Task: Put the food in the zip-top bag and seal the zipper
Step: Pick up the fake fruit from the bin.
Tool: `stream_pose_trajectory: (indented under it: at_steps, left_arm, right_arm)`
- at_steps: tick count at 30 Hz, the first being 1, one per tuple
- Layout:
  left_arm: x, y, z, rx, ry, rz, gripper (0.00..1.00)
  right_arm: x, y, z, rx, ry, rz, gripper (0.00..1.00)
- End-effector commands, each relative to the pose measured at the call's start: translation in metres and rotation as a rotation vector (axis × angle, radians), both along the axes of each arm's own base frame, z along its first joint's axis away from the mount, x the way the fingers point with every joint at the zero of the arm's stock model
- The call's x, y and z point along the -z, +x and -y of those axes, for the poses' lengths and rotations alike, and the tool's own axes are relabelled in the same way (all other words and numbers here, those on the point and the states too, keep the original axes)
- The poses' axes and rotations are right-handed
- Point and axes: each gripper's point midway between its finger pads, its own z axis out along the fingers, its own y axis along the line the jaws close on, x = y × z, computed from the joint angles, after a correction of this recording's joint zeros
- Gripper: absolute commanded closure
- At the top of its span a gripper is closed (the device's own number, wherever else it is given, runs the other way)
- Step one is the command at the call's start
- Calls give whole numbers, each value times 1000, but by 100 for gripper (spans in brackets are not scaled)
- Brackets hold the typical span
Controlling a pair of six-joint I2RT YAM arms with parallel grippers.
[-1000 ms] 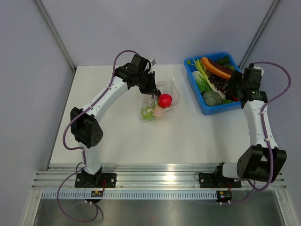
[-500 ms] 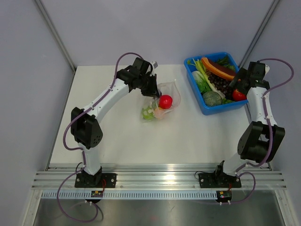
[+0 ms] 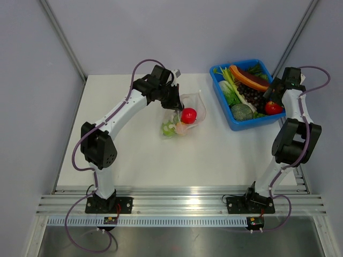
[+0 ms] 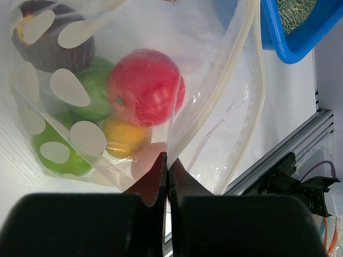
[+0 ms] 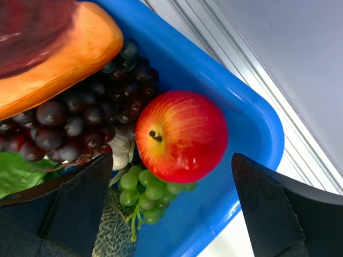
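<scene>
Left wrist view: the left gripper [image 4: 168, 160] pinches the wall of the bag [image 4: 214, 123] with fingers pressed together, probably to hold the mouth open. The bag, with food [image 4: 142, 85] inside, lies at 9 o'clock from the blue tray [image 3: 241, 127], where the right gripper [image 5: 171, 160] spreads its fingers around an apple [image 5: 179, 136].

So the left arm [image 3: 123, 110] is arching up and off to the right from its base, wrist bending over, and the left gripper [image 3: 175, 107] is pointing downward. Its fingers [image 4: 150, 187] are squeezing together, pinching the bag [image 4: 214, 123] wall between the tips. The right arm [image 3: 293, 134] is reaching well out, forearm running almost straight toward the far side. The right gripper [image 3: 274, 97] is angling down and left, fingers [image 5: 80, 203] gaping wide apart, gripping nothing.
</scene>
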Motion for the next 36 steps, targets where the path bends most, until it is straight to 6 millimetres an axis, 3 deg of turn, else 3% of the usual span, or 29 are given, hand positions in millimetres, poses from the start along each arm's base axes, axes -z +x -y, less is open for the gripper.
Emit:
stream_pose_trajectory:
  at_steps: [1, 17, 20, 22, 24, 25, 26, 32, 36]
  left_arm:
    - [-34, 0, 8, 39, -70, 84, 100]
    - [-43, -1, 3, 28, -73, 126, 100]
    - [-43, -1, 4, 33, -79, 126, 100]
    - [-43, -1, 4, 34, -77, 125, 100]
    - [-43, -1, 4, 32, -77, 125, 100]
    - [-43, -2, 4, 33, -80, 122, 100]
    - [-43, -2, 4, 32, -82, 118, 100]
    - [-47, -3, 0, 19, -74, 132, 100]
    - [-49, 0, 1, 19, -70, 134, 100]
  right_arm:
    - [-10, 11, 11, -1, -12, 27, 1]
    - [24, 25, 12, -16, 42, -47, 2]
    - [29, 25, 12, -17, 43, -58, 10]
    - [30, 24, 12, -19, 47, -62, 25]
    - [21, 23, 10, -17, 47, -43, 37]
    - [17, 22, 9, -15, 48, -30, 49]
    - [7, 19, 7, -12, 49, -6, 52]
    - [-43, 8, -7, -30, 60, 134, 55]
    - [-65, 2, -22, -66, 91, 205, 55]
